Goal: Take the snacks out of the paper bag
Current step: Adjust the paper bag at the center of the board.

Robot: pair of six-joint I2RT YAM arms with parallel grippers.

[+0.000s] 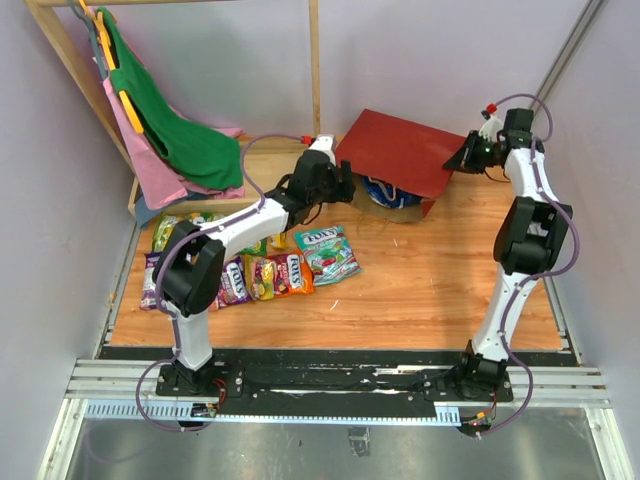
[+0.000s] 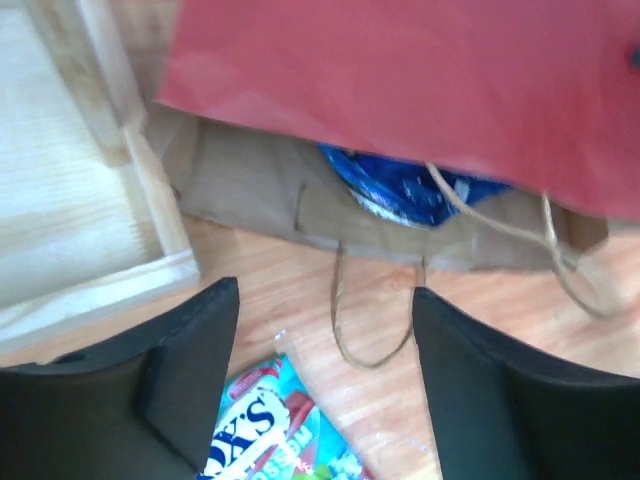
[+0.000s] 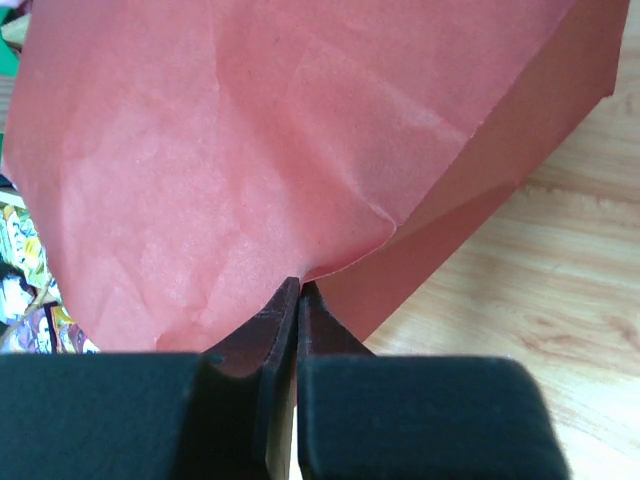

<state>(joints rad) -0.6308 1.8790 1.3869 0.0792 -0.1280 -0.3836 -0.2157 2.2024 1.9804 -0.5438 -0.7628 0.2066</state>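
Note:
The dark red paper bag (image 1: 400, 152) lies on its side at the back of the table, its brown mouth facing the front. My right gripper (image 1: 462, 160) is shut on the bag's far right corner (image 3: 305, 272) and holds that edge lifted. The blue Doritos bag (image 2: 410, 190) shows inside the bag's mouth (image 1: 385, 193). My left gripper (image 2: 325, 330) is open and empty just in front of the mouth, above a tan loop handle (image 2: 372, 320) and a teal candy packet (image 2: 265, 425). Several candy packets (image 1: 270, 270) lie on the table left of centre.
Green and pink cloths (image 1: 175, 135) hang on a wooden rack at the back left. A pale wooden frame (image 2: 150, 200) lies left of the bag. Purple walls close in on both sides.

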